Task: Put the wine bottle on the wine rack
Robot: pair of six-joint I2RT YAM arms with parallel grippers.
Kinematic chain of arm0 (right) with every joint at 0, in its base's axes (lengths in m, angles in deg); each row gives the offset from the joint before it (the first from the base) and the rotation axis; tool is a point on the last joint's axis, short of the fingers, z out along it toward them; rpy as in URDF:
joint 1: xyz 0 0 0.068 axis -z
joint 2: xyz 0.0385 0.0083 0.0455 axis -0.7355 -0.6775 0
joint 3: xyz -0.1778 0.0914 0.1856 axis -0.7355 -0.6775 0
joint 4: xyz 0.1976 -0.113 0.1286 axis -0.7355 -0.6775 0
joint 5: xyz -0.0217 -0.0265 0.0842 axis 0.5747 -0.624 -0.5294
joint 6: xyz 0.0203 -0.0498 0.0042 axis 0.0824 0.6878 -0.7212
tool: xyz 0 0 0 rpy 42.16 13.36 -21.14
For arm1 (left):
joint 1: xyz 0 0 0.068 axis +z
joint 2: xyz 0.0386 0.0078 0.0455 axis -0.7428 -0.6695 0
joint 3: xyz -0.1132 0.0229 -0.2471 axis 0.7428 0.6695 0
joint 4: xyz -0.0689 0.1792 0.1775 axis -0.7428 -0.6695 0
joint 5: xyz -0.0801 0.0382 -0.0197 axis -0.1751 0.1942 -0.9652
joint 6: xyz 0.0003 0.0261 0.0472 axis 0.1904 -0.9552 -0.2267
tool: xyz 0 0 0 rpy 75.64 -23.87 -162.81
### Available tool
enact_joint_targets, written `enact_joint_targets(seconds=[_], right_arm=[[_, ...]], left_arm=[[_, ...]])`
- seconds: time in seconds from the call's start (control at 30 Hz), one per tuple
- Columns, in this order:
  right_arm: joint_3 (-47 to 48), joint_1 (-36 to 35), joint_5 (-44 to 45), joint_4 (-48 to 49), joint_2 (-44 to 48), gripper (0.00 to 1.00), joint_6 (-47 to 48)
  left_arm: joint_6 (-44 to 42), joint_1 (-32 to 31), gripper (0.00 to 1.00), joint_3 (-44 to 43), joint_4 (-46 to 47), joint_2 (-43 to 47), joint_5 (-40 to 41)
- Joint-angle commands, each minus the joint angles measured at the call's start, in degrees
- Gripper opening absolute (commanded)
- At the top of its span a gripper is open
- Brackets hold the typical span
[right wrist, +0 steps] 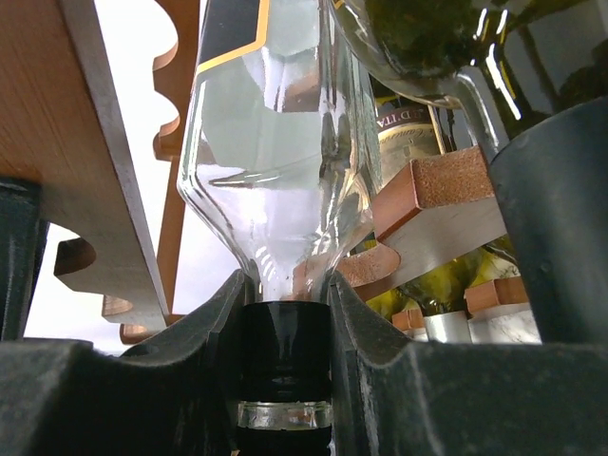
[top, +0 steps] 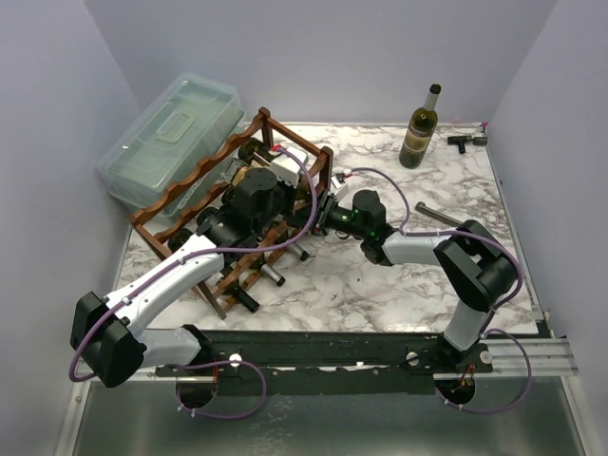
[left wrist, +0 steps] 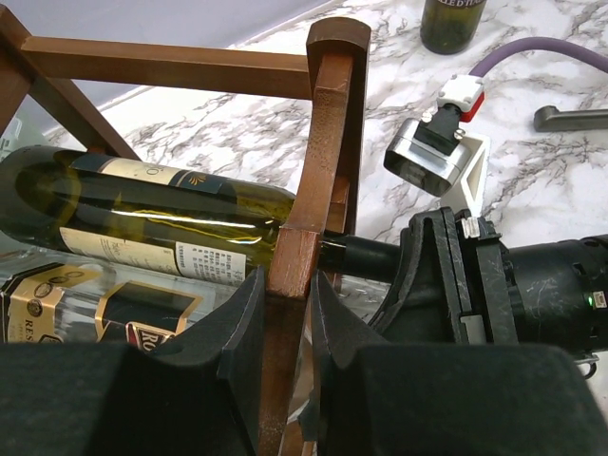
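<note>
The reddish-brown wine rack (top: pixel 195 185) stands on the left of the marble table with several bottles lying in it. My left gripper (left wrist: pixel 285 285) is shut on one of its long wooden rails (left wrist: pixel 328 142); seen from above, that gripper (top: pixel 255 192) sits over the rack. A green bottle (left wrist: pixel 142 204) lies just behind the rail. My right gripper (right wrist: pixel 283 294) is shut on the black-capped neck of a clear glass wine bottle (right wrist: pixel 275 142) lying in the rack. From above, this gripper (top: pixel 325 215) is at the rack's right side.
Another dark green bottle (top: pixel 419 128) stands upright at the back right, a small black tool (top: pixel 465 141) beside it. A clear lidded plastic box (top: pixel 171 133) sits behind the rack at the left. A metal rod (top: pixel 442 214) lies near the right arm.
</note>
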Motion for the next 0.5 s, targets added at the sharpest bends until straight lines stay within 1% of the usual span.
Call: enact_joint_targets(seconds=[0.0,0.1,0.23,0.37,0.4,0.47], right_arm=[[6.1,-0.5,1.9,11.3,-2.3,0.01,1.4],[7.3,-1.4,1.1,12.7,-2.6,0.01,3.4],[7.1,-2.5,0.4,13.1,-1.8,0.01,10.3],[6.4,-2.9,-0.6,14.1,-1.5,0.01,13.1],[6.4,-3.2,-0.3,13.4,-1.2,0.01,14.0],[7.1,-3.3,2.3,8.8,-0.6,0.01,15.1]], left_arm=[[1.7,-2.4,0.0,0.3,0.5,2.5,-4.7],[1.6,-2.5,0.0,0.4,0.5,2.5,-4.7],[1.5,-2.5,0.0,0.4,0.5,2.5,-4.4],[1.5,-2.5,0.0,0.5,0.6,2.6,-4.5],[1.5,-2.5,0.0,0.4,0.6,2.5,-4.4],[1.5,-2.5,0.0,0.5,0.7,2.3,-4.5]])
